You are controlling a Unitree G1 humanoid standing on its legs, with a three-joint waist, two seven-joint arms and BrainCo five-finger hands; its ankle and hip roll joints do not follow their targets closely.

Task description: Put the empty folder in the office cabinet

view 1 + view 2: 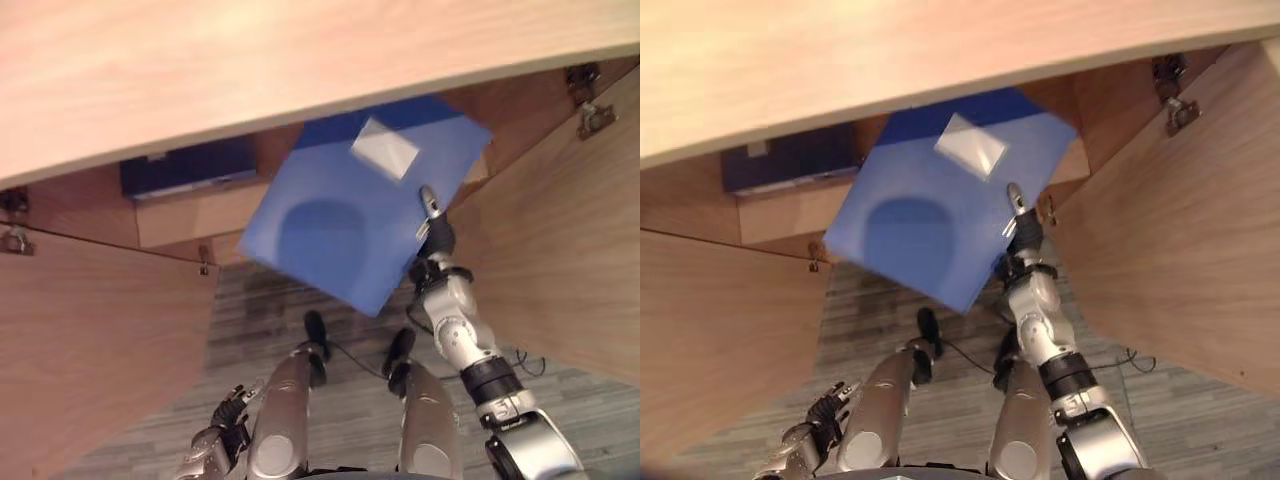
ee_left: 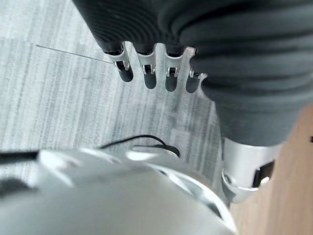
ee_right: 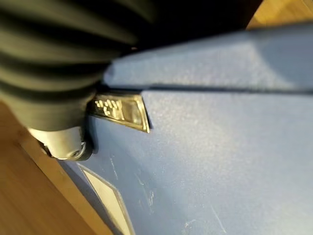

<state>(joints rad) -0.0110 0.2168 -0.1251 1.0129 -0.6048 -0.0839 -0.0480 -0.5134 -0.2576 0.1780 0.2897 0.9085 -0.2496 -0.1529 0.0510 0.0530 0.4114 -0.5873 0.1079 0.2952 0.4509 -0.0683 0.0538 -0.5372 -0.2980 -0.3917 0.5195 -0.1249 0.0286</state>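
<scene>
A blue folder [image 1: 340, 215] with a white label pocket [image 1: 385, 148] hangs tilted in front of the open office cabinet, its far edge under the wooden top [image 1: 250, 70]. My right hand [image 1: 437, 240] is shut on the folder's right edge, thumb [image 1: 429, 203] on its upper face and fingers hidden beneath. Up close, the right wrist view shows the folder's blue surface [image 3: 220, 161]. My left hand [image 1: 215, 435] hangs low at the left with relaxed fingers [image 2: 146, 73], holding nothing.
Both cabinet doors stand open, the left door [image 1: 90, 340] and the right door [image 1: 560, 230]. A dark blue item [image 1: 185, 165] lies on the inner shelf [image 1: 195, 212] at the left. Grey floor [image 1: 340, 410] runs below.
</scene>
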